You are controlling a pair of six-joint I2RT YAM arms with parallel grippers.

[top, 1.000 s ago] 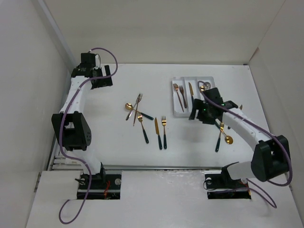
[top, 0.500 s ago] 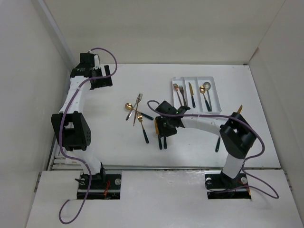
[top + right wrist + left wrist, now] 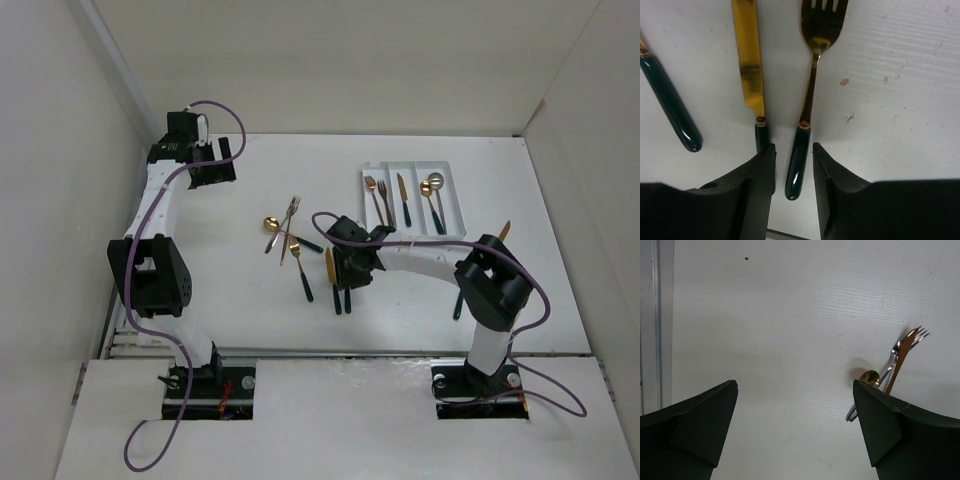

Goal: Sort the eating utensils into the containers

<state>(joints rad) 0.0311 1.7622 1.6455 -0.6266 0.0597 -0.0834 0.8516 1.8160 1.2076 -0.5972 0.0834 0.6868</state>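
Note:
My right gripper [image 3: 349, 270] [image 3: 793, 160] is low over the table's middle, open, with its fingers [image 3: 757, 175] either side of the dark green handle of a gold fork [image 3: 812, 95], small gaps showing on both sides. A gold knife with a green handle [image 3: 751, 65] [image 3: 329, 264] lies just left of the fork. The white tray [image 3: 420, 238] at the back right holds forks [image 3: 377, 197], a knife [image 3: 402, 195] and spoons [image 3: 433, 198] in separate compartments. My left gripper [image 3: 225, 160] [image 3: 794, 385] is open and empty at the back left.
A crossed heap of utensils [image 3: 286, 232] lies left of centre, with a gold spoon [image 3: 870, 376] and a silver fork [image 3: 897, 350]. A green-handled fork [image 3: 303, 272] lies beside it. More utensils [image 3: 459, 302] lie partly hidden under the right arm. White walls enclose the table.
My right gripper moved from over the tray's right compartment to the knife and fork at the table's middle, then settled around the fork handle. The left arm has not moved.

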